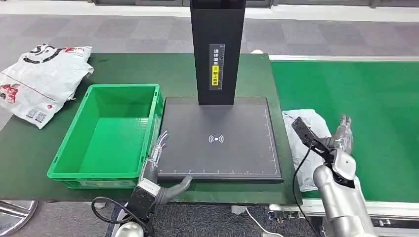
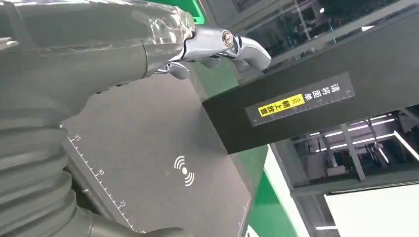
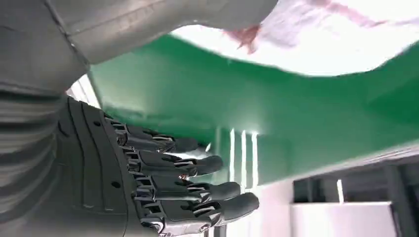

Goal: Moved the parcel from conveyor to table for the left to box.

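Observation:
The white plastic parcel [image 1: 298, 139] lies at the left edge of the green conveyor belt [image 1: 375, 108], just right of the black scanner plate [image 1: 217, 140]. My right hand [image 1: 341, 140] hovers over the parcel's right side with its fingers stretched out and nothing in them. In the right wrist view the hand [image 3: 163, 182] is spread, with the parcel [image 3: 321, 34] beyond the thumb. My left hand [image 1: 155, 158] is open at the plate's front left corner, beside the empty green crate [image 1: 74, 148]. In the left wrist view the left hand [image 2: 148, 44] reaches over the plate [image 2: 163, 148].
A black post [image 1: 217, 49] with a yellow label rises from the back of the scanner plate. A second white printed bag [image 1: 44, 79] lies on the dark green table [image 1: 29, 143] at the far left. Grey floor lies behind the table.

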